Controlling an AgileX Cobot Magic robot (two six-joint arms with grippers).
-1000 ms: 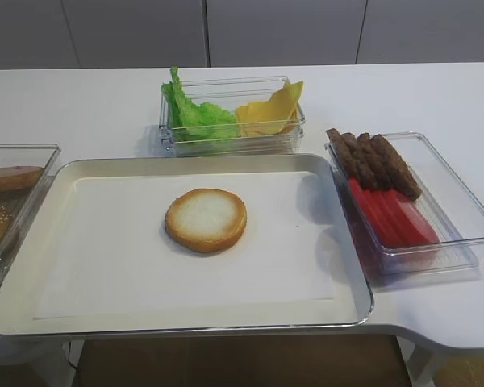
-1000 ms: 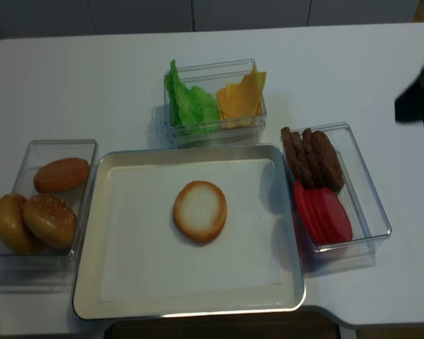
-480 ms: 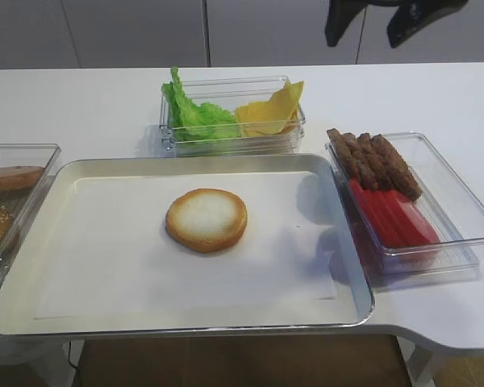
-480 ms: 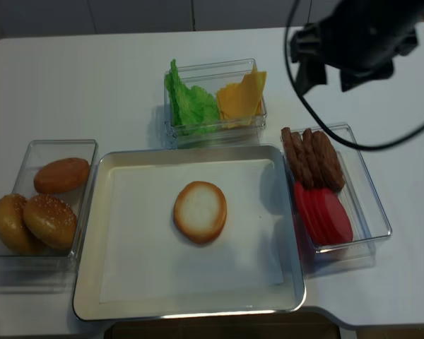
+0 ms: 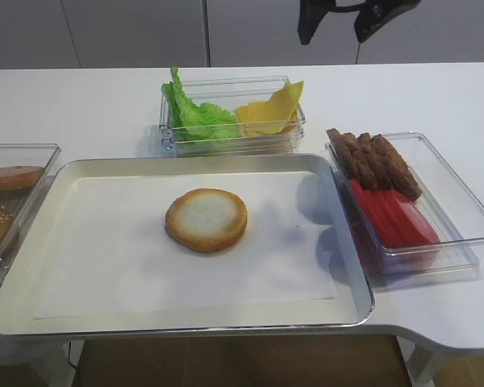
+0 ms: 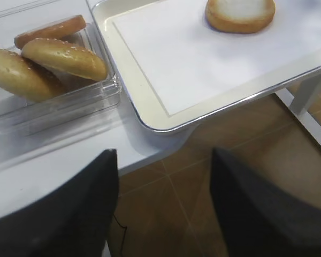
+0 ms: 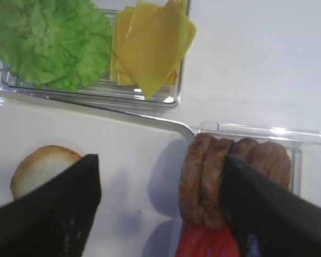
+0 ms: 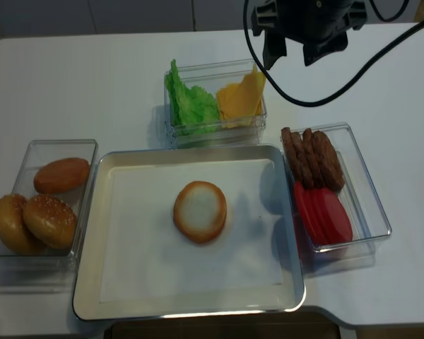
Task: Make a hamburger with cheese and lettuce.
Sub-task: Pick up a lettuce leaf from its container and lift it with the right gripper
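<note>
The right hand hangs with jaws wide, holding nothing, above and to the right of the cheese and lettuce. The bottom bun lies on the tray. The left hand stands part open and empty.

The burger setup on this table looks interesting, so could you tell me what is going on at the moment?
A two-armed robot is building a cheese and lettuce burger, and it is early on. Only the bottom bun lies on the tray, cut face up, with nothing on it. The right gripper hangs with jaws open and empty above and to the right of the clear box holding the lettuce and cheese. The left gripper is off the table edge near the spare buns, holding nothing.
</note>
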